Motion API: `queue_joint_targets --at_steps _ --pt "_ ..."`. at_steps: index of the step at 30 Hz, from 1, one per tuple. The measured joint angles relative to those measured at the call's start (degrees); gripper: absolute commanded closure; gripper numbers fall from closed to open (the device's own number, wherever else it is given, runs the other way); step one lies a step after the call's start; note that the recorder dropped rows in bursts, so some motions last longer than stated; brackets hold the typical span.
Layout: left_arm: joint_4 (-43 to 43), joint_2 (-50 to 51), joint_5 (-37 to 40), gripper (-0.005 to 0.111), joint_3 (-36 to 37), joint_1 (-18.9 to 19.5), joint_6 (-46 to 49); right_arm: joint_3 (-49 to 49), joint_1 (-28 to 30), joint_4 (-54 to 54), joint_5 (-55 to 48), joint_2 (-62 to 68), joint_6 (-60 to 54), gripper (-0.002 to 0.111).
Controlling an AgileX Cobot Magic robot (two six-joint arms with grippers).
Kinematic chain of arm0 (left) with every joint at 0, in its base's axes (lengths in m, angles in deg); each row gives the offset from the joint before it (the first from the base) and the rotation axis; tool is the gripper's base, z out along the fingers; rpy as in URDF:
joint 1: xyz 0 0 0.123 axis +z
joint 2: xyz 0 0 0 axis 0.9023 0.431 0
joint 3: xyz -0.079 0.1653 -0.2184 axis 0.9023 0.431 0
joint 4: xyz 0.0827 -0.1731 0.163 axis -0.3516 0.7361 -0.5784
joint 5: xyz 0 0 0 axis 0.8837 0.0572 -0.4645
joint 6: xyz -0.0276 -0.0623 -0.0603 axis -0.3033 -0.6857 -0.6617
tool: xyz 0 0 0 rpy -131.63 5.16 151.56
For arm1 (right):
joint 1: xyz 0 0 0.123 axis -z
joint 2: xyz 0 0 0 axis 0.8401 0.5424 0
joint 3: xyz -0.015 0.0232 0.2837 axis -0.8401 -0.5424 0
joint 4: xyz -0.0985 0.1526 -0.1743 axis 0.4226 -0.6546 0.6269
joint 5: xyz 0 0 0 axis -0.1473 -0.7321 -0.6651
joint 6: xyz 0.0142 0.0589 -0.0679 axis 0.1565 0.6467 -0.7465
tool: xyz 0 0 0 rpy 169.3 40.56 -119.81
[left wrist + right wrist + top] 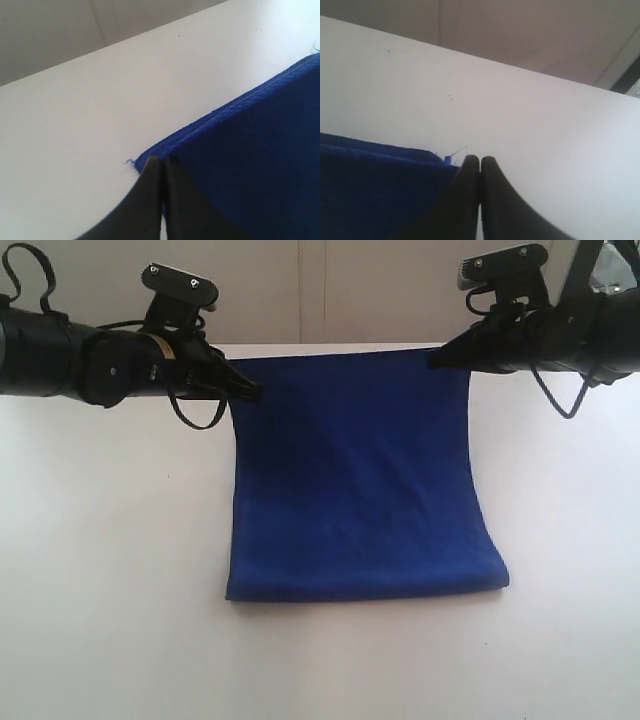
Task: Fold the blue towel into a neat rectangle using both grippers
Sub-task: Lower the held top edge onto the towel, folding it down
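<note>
Arms reach in from both sides, stretched out low and almost flat over the white table (pixel 100 590). On one side the left claw (pixel 250 392) has its two pointy fingers pressed together on a far corner of the blue towel (pixel 360 480). The right claw (pixel 437 362) pinches the other far corner the same way. The edge between them is pulled straight. From there the towel slopes down, and its near end lies on the table in a soft round fold.

Left gripper (pixel 254 393), right gripper (pixel 436 362): jaws together.
</note>
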Motion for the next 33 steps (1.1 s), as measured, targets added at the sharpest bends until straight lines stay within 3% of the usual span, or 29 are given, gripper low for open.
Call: queue_joint_targets --at_steps 12,33 --pt "0.0 0.0 9.7 0.107 -5.7 0.2 0.0 1.4 0.0 0.0 0.0 0.0 0.0 0.108" --pt "0.1 3.5 7.4 0.107 -6.1 1.7 0.0 3.5 -0.4 0.1 0.7 5.9 0.1 0.108"
